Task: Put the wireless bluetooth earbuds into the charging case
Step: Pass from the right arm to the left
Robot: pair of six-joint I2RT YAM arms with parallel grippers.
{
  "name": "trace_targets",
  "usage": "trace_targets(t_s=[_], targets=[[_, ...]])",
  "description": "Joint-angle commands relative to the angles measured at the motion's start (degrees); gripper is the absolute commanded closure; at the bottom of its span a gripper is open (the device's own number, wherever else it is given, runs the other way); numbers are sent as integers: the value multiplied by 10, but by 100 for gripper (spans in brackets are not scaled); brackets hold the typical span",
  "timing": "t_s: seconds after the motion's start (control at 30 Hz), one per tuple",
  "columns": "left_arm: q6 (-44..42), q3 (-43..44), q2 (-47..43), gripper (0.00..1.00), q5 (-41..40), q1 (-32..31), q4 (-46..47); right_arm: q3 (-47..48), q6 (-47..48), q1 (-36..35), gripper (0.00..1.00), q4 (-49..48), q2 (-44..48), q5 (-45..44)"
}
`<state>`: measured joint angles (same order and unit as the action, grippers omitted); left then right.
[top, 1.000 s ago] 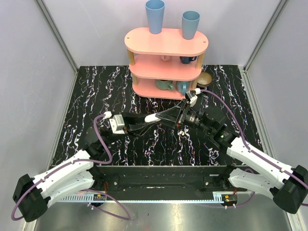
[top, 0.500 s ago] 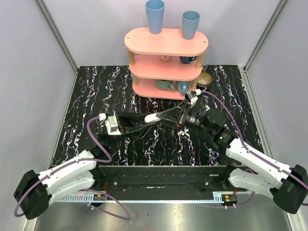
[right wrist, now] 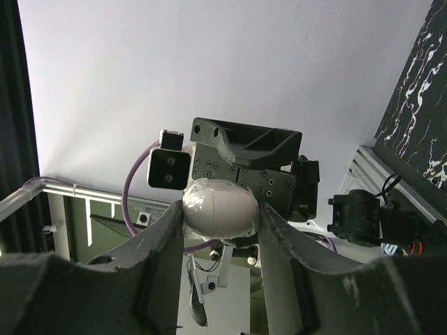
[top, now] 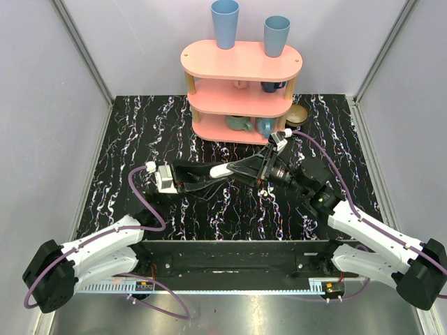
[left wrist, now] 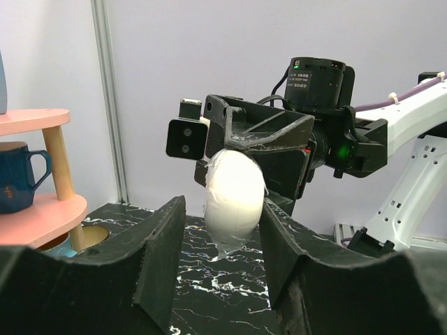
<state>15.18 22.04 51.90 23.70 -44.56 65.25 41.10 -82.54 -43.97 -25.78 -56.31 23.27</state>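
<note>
The two arms met above the middle of the black, white-veined worktop (top: 140,139), in front of a pink three-tier shelf (top: 241,61) at the far side. The charging case (right wrist: 220,208) hung in the air between them, clear of the worktop.

The right gripper (right wrist: 220,213) had hold of the case. In its own wrist view both fingers pressed against the white shell, one on each side, with no gap showing. The case looked closed, a smooth glossy egg shape, and no dark inner hollow could be seen from either wrist camera.

The left gripper (left wrist: 222,209) faced the right one from the opposite side, partly open and holding nothing. In the left wrist view the case stood on end between its two fingers. One finger (left wrist: 164,251) stood apart from the shell with a clear gap. The other finger (left wrist: 283,251) lay just beside the shell's edge; whether it touched could not be told.

From above, the case showed as a small white patch where the two sets of black fingers overlapped.

Two tall blue cups (top: 225,22) stood on the top tier of the shelf, well apart from each other. Mugs sat on the lower tiers, among them a dark blue mug (left wrist: 21,174) on the middle one.
</note>
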Motion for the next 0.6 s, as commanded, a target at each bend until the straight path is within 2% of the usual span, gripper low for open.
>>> trace_targets(t_s=[0.0, 0.23, 0.43, 0.5, 0.57], targets=[[6, 21, 1, 50, 6, 0, 40, 5, -3, 0, 80, -30, 3, 10], [1, 25, -1, 48, 8, 0, 30, 13, 11, -1, 80, -1, -1, 11], [-1, 33, 1, 52, 13, 0, 15, 13, 14, -1, 80, -3, -1, 10], [-1, 34, 3, 62, 15, 0, 13, 12, 12, 0, 80, -9, 0, 9], [-1, 34, 4, 63, 16, 0, 10, 12, 12, -1, 80, -15, 2, 8]])
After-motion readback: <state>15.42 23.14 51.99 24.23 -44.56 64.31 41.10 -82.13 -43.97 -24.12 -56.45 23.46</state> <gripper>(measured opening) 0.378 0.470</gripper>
